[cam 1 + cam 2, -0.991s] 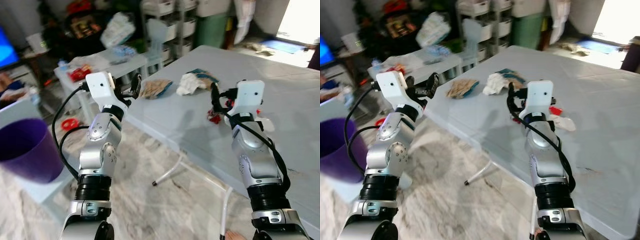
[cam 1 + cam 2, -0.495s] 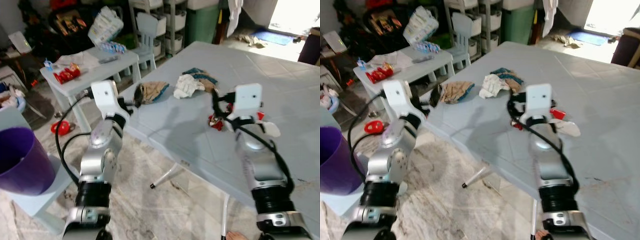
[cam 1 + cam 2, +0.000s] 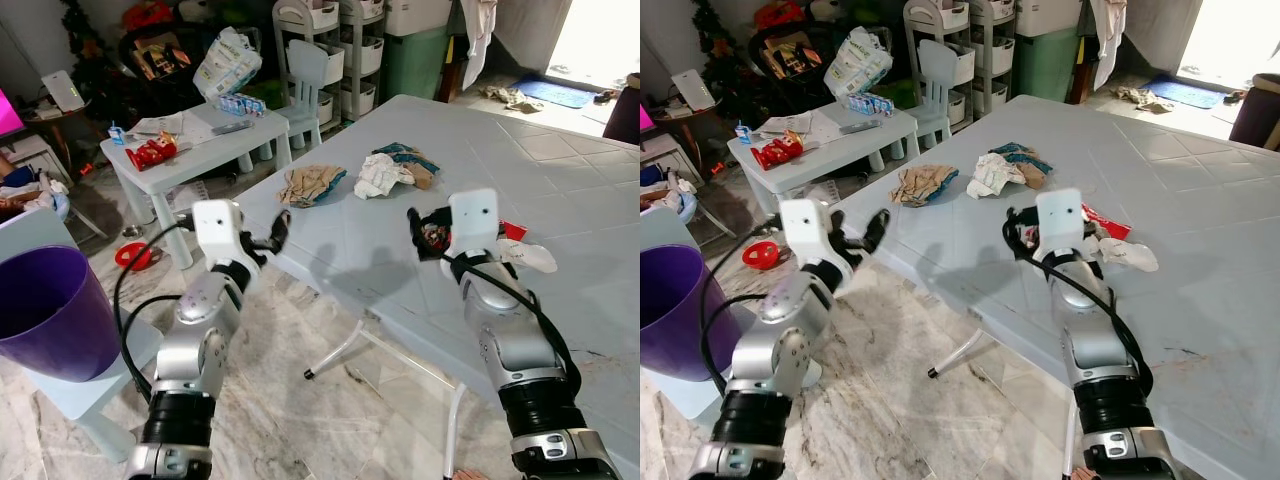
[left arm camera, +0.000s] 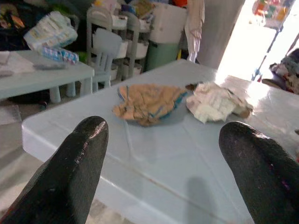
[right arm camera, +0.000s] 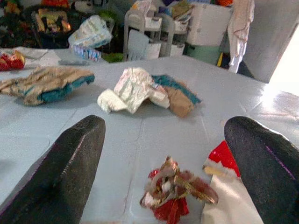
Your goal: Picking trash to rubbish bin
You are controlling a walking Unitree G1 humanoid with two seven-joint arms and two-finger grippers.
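A crumpled red wrapper [image 5: 175,196] lies on the big pale table [image 3: 560,170], and my right gripper [image 5: 163,158] hovers open just short of it. Beside it is a red and white wrapper [image 3: 525,255]. Farther back lie a white paper wad with teal and brown scraps [image 3: 385,172] and a tan and blue bag [image 3: 310,183]. My left gripper [image 3: 278,228] stands open off the table's near corner, pointing toward the tan bag [image 4: 147,102]. The purple rubbish bin [image 3: 45,310] stands on a light blue chair at far left.
A small white table [image 3: 190,140] with a red can and papers stands behind the left arm. A child's chair [image 3: 305,70], shelves and a green bin [image 3: 420,55] line the back. White table legs [image 3: 345,350] and a red ring [image 3: 135,257] are on the marble floor.
The camera has swung and steadied, so the bin and table have shifted in the picture. Both grippers stay open. The left one now sits a little lower, off the table's corner.
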